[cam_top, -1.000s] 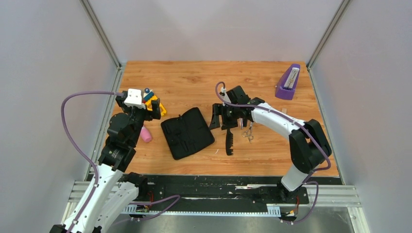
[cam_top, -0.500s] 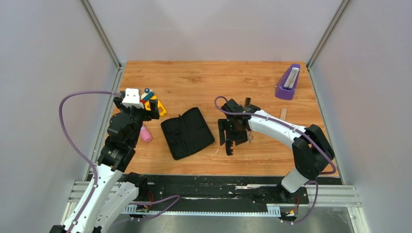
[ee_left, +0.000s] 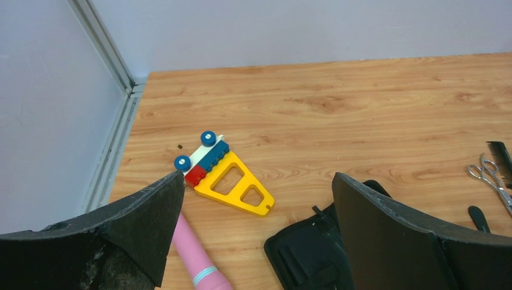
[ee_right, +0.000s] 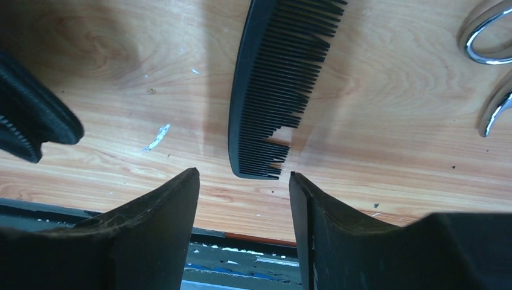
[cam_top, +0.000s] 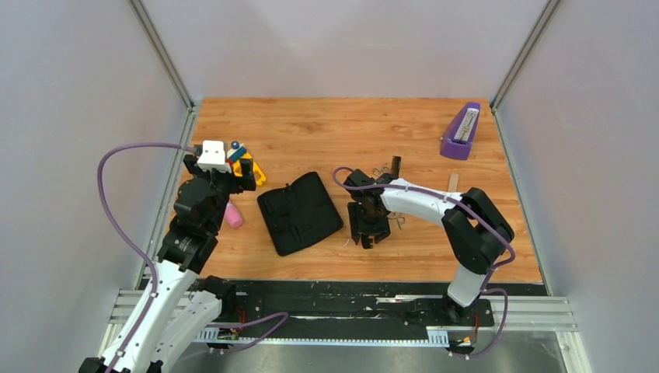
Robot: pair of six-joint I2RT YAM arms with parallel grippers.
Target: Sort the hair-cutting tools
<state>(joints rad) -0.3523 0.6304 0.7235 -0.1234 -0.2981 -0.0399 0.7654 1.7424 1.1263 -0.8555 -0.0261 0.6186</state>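
Observation:
A black comb (ee_right: 275, 84) with a few broken teeth lies flat on the wood. My right gripper (ee_right: 243, 175) is open and low over the comb's near end, one finger on each side, not touching it. In the top view this gripper (cam_top: 368, 231) hides most of that comb. The silver rings of one pair of scissors (ee_right: 490, 36) lie just right of it. A second comb (cam_top: 395, 165) and second scissors (cam_top: 380, 171) lie farther back; they also show in the left wrist view, comb (ee_left: 500, 154) and scissors (ee_left: 490, 180). My left gripper (ee_left: 256, 241) is open and empty, high at the left.
A black zip case (cam_top: 299, 211) lies mid-table, its corner (ee_right: 30, 121) left of my right gripper. A pink tube (cam_top: 231, 215) and a yellow toy (cam_top: 245, 165) lie at the left. A purple metronome (cam_top: 461, 132) stands back right. The table's front edge is close below the comb.
My right gripper has swung toward the near edge and come down over the comb. The left arm has not moved.

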